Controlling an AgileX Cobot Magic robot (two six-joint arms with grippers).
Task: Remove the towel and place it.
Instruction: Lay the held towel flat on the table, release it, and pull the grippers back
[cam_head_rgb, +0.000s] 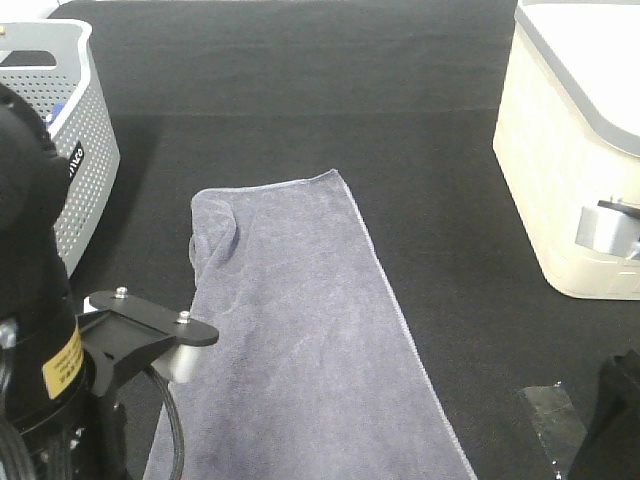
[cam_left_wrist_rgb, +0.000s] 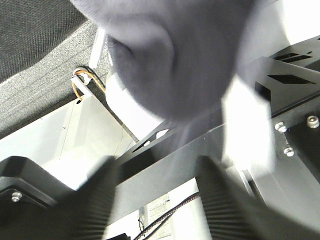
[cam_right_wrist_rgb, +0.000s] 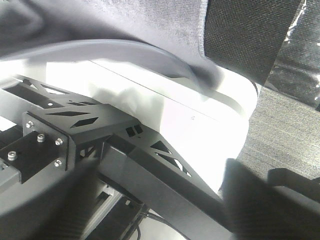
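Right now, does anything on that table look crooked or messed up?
The towel lies at a slant, and its far left corner is folded over and puckered instead of flat. Its near end droops over the front edge of the table. Nothing looks spilled or damaged.

The right gripper (cam_right_wrist_rgb: 150, 200) appears as two blurred dark fingers (cam_right_wrist_rgb: 45, 200) set wide apart, with nothing between them. Beyond them, the grey-lavender towel (cam_right_wrist_rgb: 100, 25) drapes over the rounded white edge of the counter (cam_right_wrist_rgb: 200, 115). A black mat (cam_right_wrist_rgb: 245, 40) covers the counter top beside the towel. A black perforated frame (cam_right_wrist_rgb: 135, 150) with a screwed bracket (cam_right_wrist_rgb: 40, 145) runs beneath the edge. Grey carpet (cam_right_wrist_rgb: 285, 130) lies below.
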